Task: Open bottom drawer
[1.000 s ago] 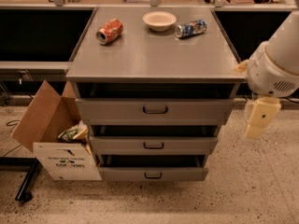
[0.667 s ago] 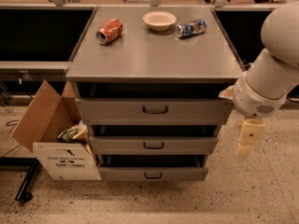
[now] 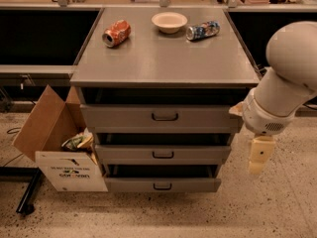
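Currently, I observe the gripper (image 3: 261, 155) hanging to the right of the cabinet (image 3: 163, 63), clear of its side and pointing down over the speckled floor (image 3: 247, 212). It sits at about the level of the middle drawer (image 3: 124, 154) and touches none of the drawer fronts. I cannot tell how wide the gripper stands from this angle; it reads as one pale block below the arm's wrist. The arm (image 3: 285, 83), large and cream-coloured, enters from the right edge of the camera view.

The bottom drawer (image 3: 129, 185) is the lowest of the three grey fronts, just above the floor. Its small black loop handle (image 3: 162, 186) is centred on the front and nothing is touching it. A dark gap shows above this front, as it does above the other two. The top drawer (image 3: 119, 117) lies directly under the cabinet's flat top.

On the top surface I note three items near the back edge: a red can (image 3: 117, 33) lying on its side at the left, a pale bowl (image 3: 169, 21) upright in the middle, and a blue can (image 3: 202, 30) on its side at the right. They stand apart from each other.

A cardboard box (image 3: 42, 125), flaps raised, sits on the floor against the cabinet's left side, with crumpled contents visible inside.
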`<move>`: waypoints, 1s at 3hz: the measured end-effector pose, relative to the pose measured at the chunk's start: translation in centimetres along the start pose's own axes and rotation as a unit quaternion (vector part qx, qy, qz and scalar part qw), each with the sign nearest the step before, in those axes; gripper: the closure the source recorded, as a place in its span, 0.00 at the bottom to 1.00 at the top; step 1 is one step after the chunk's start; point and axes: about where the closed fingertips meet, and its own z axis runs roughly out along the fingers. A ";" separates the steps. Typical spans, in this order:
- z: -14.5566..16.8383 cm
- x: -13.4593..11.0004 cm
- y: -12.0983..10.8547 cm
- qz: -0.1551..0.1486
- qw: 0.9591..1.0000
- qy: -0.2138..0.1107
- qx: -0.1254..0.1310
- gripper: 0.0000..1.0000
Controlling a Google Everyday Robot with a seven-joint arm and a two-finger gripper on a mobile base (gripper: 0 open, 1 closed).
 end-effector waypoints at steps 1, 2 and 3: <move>5.6 0.8 1.3 -0.017 1.000 -0.004 -0.021 0.00; 14.0 1.4 3.0 -0.040 0.998 -0.029 -0.045 0.00; 19.6 1.5 3.9 -0.053 0.995 -0.048 -0.072 0.00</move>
